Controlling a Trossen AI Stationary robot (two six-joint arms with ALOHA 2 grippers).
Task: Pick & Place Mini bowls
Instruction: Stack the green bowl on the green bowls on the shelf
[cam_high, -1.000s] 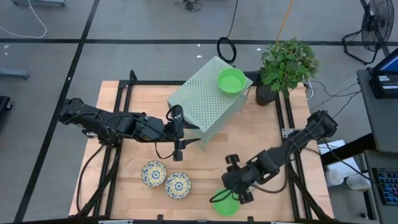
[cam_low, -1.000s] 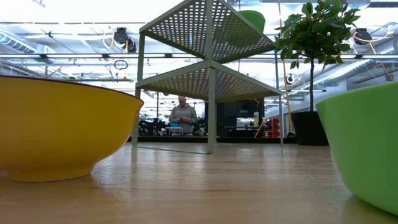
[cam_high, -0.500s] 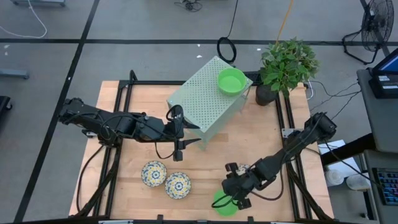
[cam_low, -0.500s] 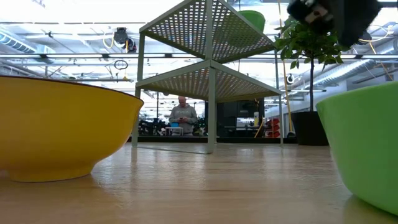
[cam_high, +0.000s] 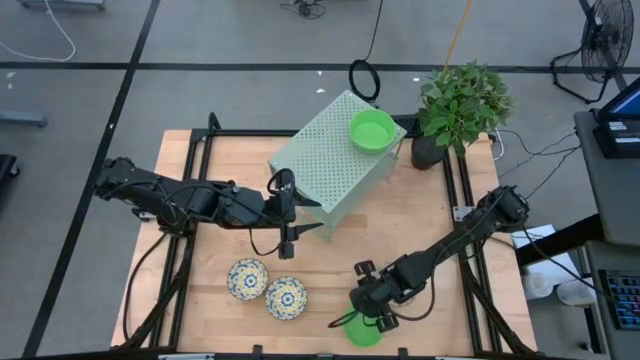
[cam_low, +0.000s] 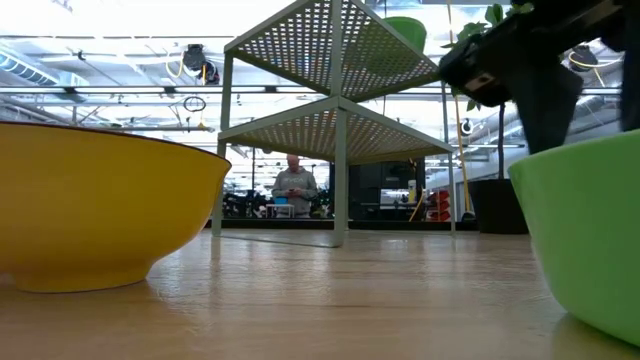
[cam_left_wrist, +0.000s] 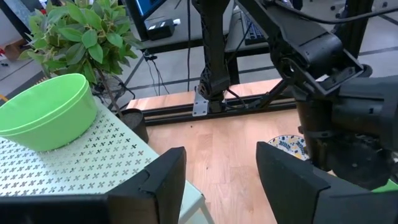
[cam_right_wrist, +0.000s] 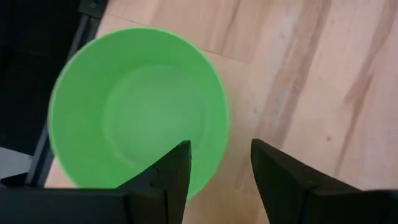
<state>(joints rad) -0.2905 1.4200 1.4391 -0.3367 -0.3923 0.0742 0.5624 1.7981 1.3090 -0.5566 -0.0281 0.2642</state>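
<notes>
Both pairs of jaws stand parted and hold nothing; right gripper (cam_high: 372, 318) hangs directly over the green bowl (cam_high: 362, 329) at the table's near edge, fingers straddling the rim on its inboard side per the right wrist view, one finger (cam_right_wrist: 169, 177) over the bowl's inside, the other over bare wood; bowl (cam_right_wrist: 138, 111) is round, so no long axis to line up, only the rim to catch; judged next move is a straight drop and pinch on that rim.

Left gripper (cam_high: 291, 225) waits mid-table beside the perforated box (cam_high: 330, 163), jaws apart, well away from this bowl; right arm is clearly the nearer.

Room: bowl sits right at the table's near edge with the dark frame rail just beside it, so little margin that side; open wood lies toward the table's centre; the two patterned bowls (cam_high: 266, 288) sit near, to the left along the front; a third patterned one shows partly under the right arm; another green bowl (cam_high: 372, 130) already sits on top of the box, next to the potted plant (cam_high: 458, 105).
</notes>
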